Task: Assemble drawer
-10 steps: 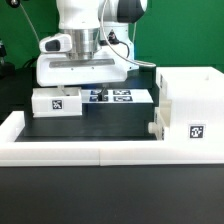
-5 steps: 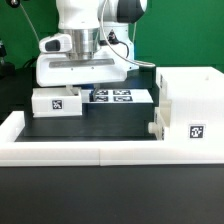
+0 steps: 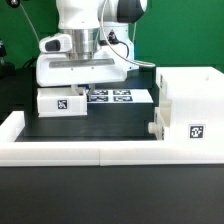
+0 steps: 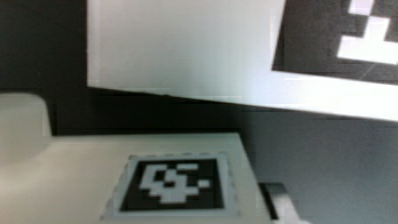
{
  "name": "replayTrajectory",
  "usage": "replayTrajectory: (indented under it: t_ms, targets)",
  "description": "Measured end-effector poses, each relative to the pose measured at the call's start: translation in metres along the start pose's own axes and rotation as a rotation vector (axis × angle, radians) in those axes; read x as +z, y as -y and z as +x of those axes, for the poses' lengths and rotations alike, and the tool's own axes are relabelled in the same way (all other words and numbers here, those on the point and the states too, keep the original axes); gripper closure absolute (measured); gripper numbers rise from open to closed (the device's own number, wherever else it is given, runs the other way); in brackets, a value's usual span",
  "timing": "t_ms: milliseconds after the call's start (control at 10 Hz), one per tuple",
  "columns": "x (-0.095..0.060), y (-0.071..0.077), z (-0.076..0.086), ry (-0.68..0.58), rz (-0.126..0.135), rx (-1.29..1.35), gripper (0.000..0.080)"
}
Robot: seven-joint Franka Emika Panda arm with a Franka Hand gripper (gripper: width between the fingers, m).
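Against the long low white border wall (image 3: 80, 152), which runs along the near edge of the black counter (image 3: 110, 125), you can place everything else. Just behind it at the exterior view's right stands the large hollow white plastic box case (image 3: 190, 108), touching or nearly touching the wall, with a black-and-white square tag (image 3: 196, 131) on its near face. A small white knobbed tray (image 3: 153, 129) seems to sit against the case's near left corner, pressed close to the wall; only a little of it shows.

Farther back from the wall, toward the exterior view's left, lies the second small white box tray (image 3: 62, 103), tag facing you. Your arm hangs directly over it, and the broad white end effector (image 3: 80, 88) sits so low that the tray appears to be right under it. That suggests you are either gripping or nudging this tray, probably to bring it toward the case's opening.

The fingers have closed on something, and the wrist view shows a blurred tagged white surface (image 4: 178, 185).

Beside that tray, the flat marker board (image 3: 118, 97) lies on the counter.
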State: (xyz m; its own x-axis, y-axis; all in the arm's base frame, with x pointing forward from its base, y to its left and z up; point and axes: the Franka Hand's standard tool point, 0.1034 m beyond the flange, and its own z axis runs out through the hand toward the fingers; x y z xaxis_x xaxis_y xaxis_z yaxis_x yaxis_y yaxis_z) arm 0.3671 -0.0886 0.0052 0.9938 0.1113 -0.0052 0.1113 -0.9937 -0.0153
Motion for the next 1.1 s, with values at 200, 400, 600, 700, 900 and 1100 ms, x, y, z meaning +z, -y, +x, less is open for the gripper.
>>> replayTrajectory:
  t_ms: [200,400,600,700,900,1100]
  targets:
    - [0.0,0.0,0.0,0.0,0.0,0.0,0.0756]
    - [0.0,0.0,0.0,0.0,0.0,-0.001,0.0756]
    - [-0.017,0.009,0.013,-0.012,0.0,-0.045,0.0755]
    - [-0.027,0.011,0.02,-0.019,0.0,-0.075,0.0755]
    - [-0.037,0.016,0.035,-0.018,0.008,-0.106,0.0755]
    - [-0.049,0.021,0.066,-0.033,0.014,-0.14,0.0755]
